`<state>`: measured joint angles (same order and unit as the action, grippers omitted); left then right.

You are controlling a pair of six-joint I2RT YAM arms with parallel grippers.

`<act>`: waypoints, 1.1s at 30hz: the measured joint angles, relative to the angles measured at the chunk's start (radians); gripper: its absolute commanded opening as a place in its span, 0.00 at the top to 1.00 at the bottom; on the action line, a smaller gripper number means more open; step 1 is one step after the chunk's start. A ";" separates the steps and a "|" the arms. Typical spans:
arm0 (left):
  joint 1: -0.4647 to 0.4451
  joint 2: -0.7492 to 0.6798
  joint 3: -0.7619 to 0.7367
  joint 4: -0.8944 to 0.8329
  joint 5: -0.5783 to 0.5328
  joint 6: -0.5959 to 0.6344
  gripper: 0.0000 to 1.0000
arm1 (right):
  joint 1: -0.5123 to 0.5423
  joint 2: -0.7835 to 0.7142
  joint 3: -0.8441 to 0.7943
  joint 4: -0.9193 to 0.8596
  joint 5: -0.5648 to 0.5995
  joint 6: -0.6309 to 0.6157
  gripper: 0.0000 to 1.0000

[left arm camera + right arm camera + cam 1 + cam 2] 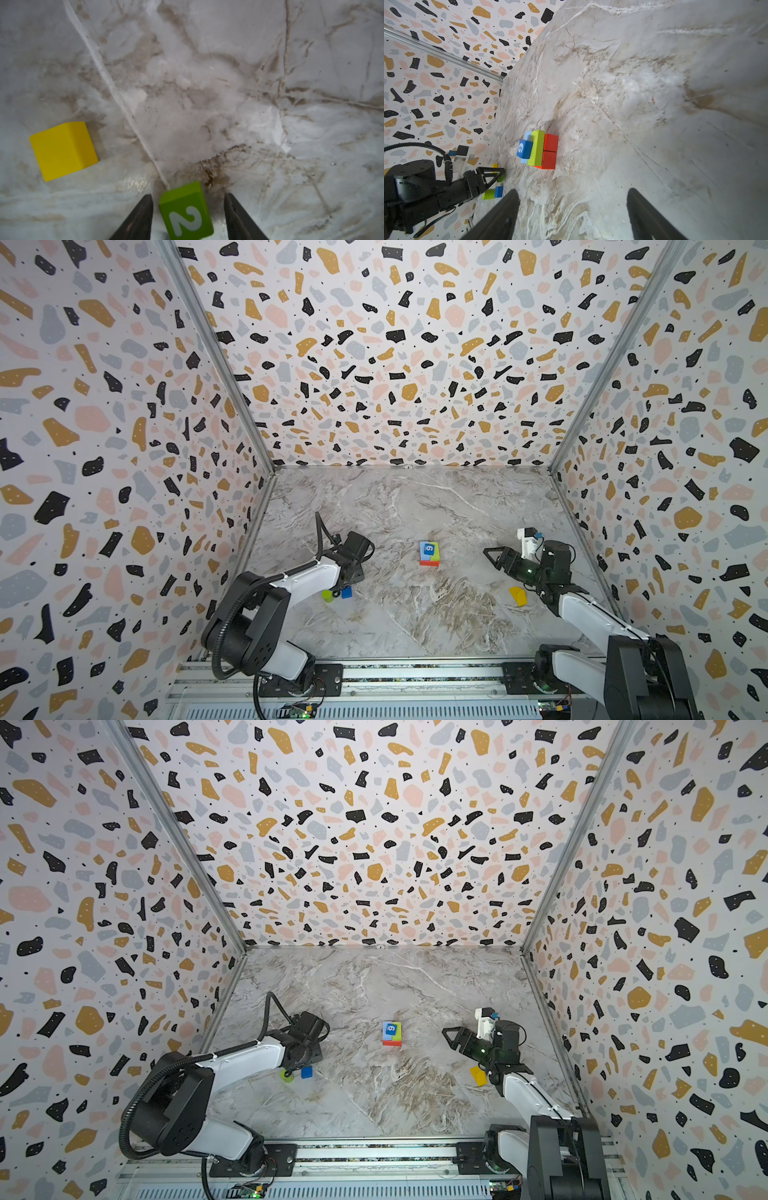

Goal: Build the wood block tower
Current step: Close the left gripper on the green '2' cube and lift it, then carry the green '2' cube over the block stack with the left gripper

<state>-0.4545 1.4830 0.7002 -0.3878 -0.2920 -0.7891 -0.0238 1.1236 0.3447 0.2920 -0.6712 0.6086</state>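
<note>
I'm reading this as the pick step for the green cube (pixel 185 214) marked 2. The left gripper (pixel 188 195) is sitting over it with jaws spread, one on each side. A sliver of table (pixel 415 506) is showing on both sides, so nothing is pinched yet. The cube is lying flat and slightly off-centre, closer to one finger. A yellow cube (pixel 62 149) is lying near it, clear of the jaws.

I'm seeing the tower (pixel 429 553) standing mid-table, well to the right of that arm. It has red slabs at the base, a lime bar over them, a pale blue piece, and a blue block with a 6 on top.

In both top views the wrist is hiding the green cube. I'm guessing it's just beyond the lime cylinder (pixel 327 595) and small blue cube (pixel 346 592), at the near left.

On the other side the right gripper (pixel 573 190) is hanging right of the tower, jaws wide and empty. A yellow wedge (pixel 518 595) is lying near its arm.

Next move, as I'm judging it: squeeze squarely on the cube's flat sides, lift straight up and carry it right. Then set it on the stack's top layer without nudging anything.
</note>
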 measured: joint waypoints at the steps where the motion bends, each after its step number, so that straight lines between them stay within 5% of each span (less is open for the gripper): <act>1: 0.001 0.002 -0.001 0.002 0.000 0.000 0.47 | 0.000 0.001 0.000 0.000 0.000 0.000 0.18; 18: 0.006 0.015 -0.002 0.030 0.007 0.016 0.71 | 0.000 0.030 0.000 0.000 -0.008 0.003 0.24; 33: 0.006 -0.040 0.103 -0.078 0.008 0.116 0.73 | 0.000 0.038 0.000 0.007 -0.016 0.003 0.24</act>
<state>-0.4480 1.4425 0.8036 -0.4660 -0.2840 -0.6735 -0.0238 1.1618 0.3447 0.2989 -0.6876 0.6121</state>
